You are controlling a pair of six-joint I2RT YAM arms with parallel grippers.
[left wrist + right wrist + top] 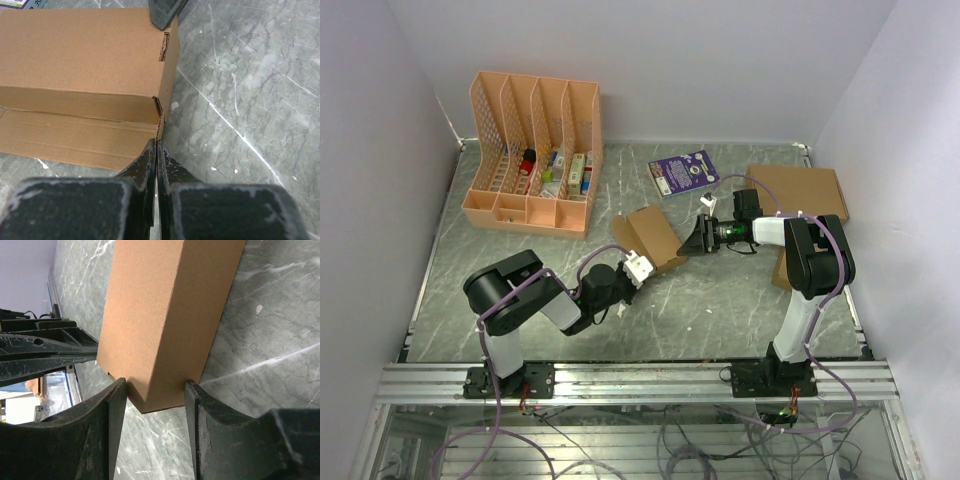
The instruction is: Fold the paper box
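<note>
Right wrist view: box (165,315) at middle of bench (270,315), right end effector (156,385) clamped across its end; left end effector (157,150) pressed together at flap (75,137) edge. Likely light, thin, dent-prone; grip stiff folded walls.

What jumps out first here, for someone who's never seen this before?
Two arms meet mid-table at a small brown box: the right pincer clamps one end, and the left pincer, shut, is at a corner of that same end. At the back left stands a peach rack.
</note>
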